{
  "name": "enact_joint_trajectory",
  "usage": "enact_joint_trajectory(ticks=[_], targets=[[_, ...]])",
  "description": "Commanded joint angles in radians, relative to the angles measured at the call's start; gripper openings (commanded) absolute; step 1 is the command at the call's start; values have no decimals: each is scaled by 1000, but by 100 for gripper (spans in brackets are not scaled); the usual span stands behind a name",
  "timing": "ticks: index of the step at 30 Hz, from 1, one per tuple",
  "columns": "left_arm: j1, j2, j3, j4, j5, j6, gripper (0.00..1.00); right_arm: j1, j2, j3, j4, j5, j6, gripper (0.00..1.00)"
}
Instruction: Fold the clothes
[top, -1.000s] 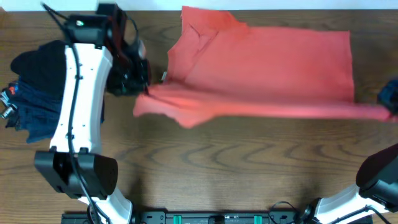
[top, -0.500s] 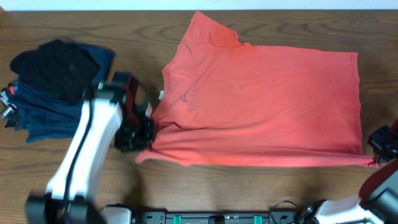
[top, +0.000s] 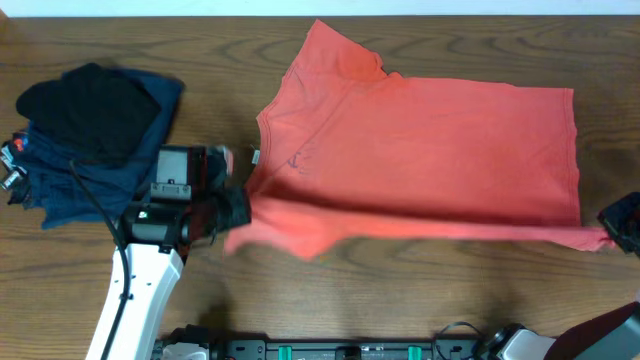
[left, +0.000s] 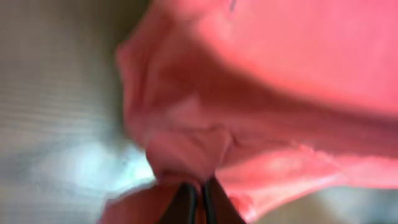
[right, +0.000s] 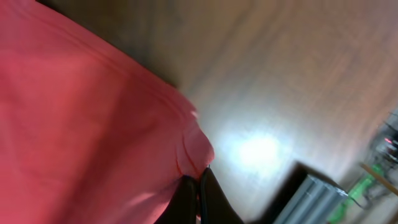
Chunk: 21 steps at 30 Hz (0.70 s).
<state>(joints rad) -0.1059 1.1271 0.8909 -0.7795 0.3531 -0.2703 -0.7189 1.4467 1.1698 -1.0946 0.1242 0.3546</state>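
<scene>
The left tool (top: 235, 212) is clamped on the T-shirt (top: 430, 150) at its near-left corner, the right tool (top: 610, 236) at its near-right corner. The near edge is stretched between them, and bare tabletop (top: 400, 300) is seen nearer.

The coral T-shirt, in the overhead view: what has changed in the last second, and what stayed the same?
The left end effector and the right end effector pulled the near edge of the T-shirt toward the robot, spreading it out; lately that edge went slightly back. Both stayed shut on its corners. The dark folded pile did not move.
</scene>
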Motion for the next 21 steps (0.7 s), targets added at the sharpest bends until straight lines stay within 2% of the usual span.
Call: enact_joint_trajectory(ticks=[1,5,13,21], targets=[[5,53,3,112,0,-95,6,-4,40,-2,69,-69,-23,1],[5,171,3,269,39,-126,6,15,96,-2,202,-143,-54,1],[3,393,3,614,74,-136,6,103,234,-2,362,-158,-57,1],[-10,544,3,787,81,-136,6,153,367,-2,481,-154,-33,1]])
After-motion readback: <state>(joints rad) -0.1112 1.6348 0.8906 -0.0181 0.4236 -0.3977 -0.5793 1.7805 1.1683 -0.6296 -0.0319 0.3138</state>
